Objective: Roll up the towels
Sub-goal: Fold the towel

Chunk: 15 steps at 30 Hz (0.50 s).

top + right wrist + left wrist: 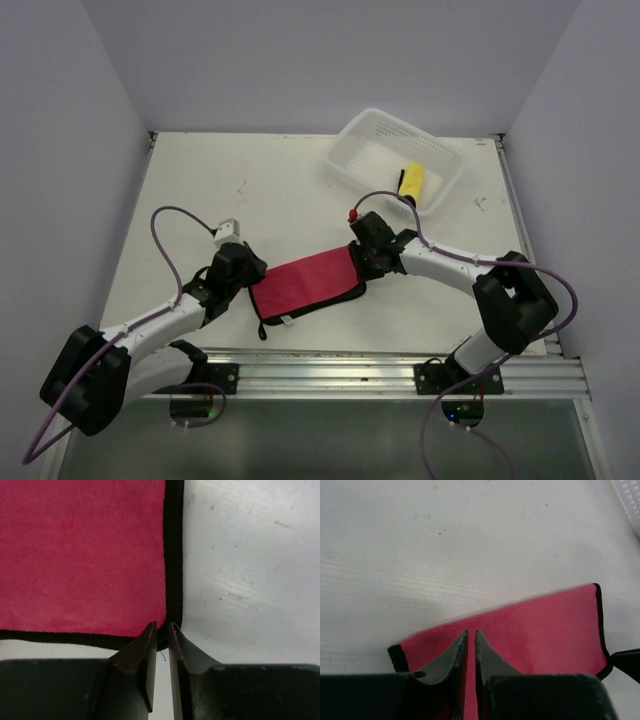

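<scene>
Our left hand [471, 632] and right hand [162, 625], each a slit apart, sit at opposite ends of the black-edged red cloth towel [305, 285]. The right holds nothing; the left we cannot tell. Well apart stands a white plastic basket [350, 135].

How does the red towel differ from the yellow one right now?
The red towel lies flat, unrolled, on the table; the yellow towel sits in the white basket, apparently rolled compact. The red towel covers far more area than the yellow towel. Both are brightly coloured.
</scene>
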### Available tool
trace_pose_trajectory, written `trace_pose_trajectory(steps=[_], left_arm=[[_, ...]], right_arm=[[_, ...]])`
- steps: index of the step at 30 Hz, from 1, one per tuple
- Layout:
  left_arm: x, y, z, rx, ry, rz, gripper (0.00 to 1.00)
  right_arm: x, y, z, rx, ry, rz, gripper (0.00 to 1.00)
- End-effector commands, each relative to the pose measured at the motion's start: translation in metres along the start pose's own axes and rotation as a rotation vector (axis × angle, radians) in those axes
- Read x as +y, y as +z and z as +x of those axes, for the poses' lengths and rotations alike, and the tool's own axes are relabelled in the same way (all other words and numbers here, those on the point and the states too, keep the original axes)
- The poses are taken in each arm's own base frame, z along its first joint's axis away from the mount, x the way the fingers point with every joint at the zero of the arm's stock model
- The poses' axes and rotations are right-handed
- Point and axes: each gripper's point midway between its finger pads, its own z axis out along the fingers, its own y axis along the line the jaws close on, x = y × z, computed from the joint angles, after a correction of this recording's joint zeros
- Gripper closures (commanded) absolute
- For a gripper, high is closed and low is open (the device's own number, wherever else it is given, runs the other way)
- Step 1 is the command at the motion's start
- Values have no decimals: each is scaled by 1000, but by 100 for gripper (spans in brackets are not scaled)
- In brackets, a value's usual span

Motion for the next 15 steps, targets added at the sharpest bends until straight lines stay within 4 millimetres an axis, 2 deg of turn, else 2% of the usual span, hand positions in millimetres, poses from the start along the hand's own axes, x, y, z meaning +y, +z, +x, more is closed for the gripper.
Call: trace_pose_trajectory(steps=[1,6,10,14,15], left_arm=[[-9,-3,-13,-25,7,25,87],[-9,-8,-14,-38,1,40,86],[-9,-10,-15,-41,-2,43,85],[-11,-10,-15,-38,-4,48,84],[-12,-10,-15,-36,-2,51,84]], right_arm=[[14,-2,-2,-31,32,-82,82],[4,9,25,12,38,-66,85],[-3,15,36,35,31,-43,85],[-2,13,32,25,28,-46,82],[0,8,25,4,28,-49,82]])
